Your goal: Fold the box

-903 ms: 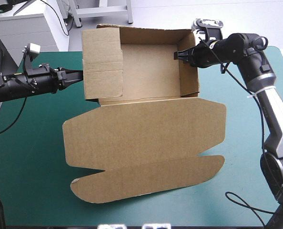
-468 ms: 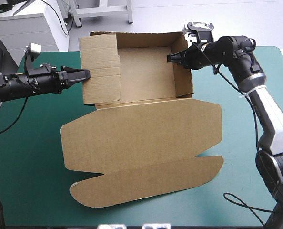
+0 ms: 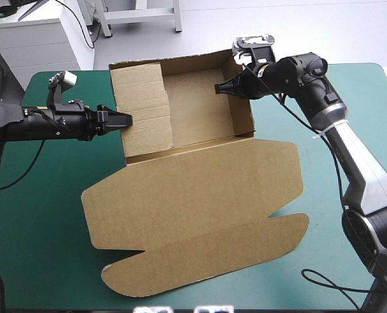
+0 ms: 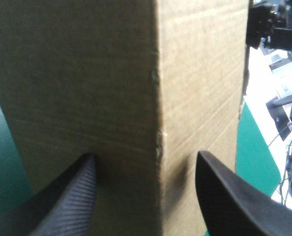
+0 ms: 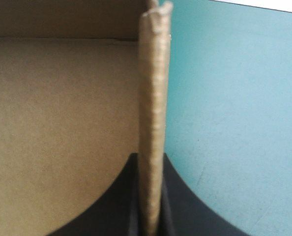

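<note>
Left claw (image 3: 127,120) agape (right claw (image 3: 218,89) tight).

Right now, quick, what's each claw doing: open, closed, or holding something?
Left claw: open, fingers apart at the wall of the box, not gripping it.
Right claw: shut on the box's opposite wall.

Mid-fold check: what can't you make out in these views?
Left wrist view: the box fills it, hiding its own inside; whether the open left gripper touches it is unclear.
Right wrist view: the right gripper pinches one wall; the lid is out of frame.
High view: the far wall's outer face is turned away.
</note>
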Controlling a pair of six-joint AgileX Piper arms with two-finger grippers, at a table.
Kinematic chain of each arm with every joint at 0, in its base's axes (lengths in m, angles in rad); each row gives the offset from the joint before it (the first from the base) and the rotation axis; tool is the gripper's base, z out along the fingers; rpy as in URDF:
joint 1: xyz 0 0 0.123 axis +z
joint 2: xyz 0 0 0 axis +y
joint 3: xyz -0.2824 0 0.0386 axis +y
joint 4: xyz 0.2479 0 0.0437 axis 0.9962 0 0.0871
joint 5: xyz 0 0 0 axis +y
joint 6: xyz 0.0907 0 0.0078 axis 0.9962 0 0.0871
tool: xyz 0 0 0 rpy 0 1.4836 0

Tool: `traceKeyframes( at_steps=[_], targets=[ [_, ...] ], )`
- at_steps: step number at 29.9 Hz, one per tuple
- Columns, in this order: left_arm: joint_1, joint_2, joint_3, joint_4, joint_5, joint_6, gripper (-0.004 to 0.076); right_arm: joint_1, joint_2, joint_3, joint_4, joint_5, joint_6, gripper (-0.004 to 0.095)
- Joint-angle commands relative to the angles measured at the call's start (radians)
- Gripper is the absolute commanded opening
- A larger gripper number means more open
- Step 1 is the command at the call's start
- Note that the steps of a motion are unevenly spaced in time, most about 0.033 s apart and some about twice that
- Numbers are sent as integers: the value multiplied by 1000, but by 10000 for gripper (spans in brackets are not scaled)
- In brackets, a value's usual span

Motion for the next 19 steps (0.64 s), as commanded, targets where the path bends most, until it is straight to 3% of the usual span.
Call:
traceKeyframes(
  at_steps=[1, 14, 19],
  targets=[
    [-19, -34, -25, 25, -18, -65, 429, 43, -53, -29, 0, -60, 27, 5],
    [-230, -34, -25, 490, -272, -323, 415, 95, -53, -29, -47, -5, 44, 5],
    [-238, -32, -25, 551, -290, -341, 376, 95, -53, -29, -18, 4, 44, 4]
  ],
)
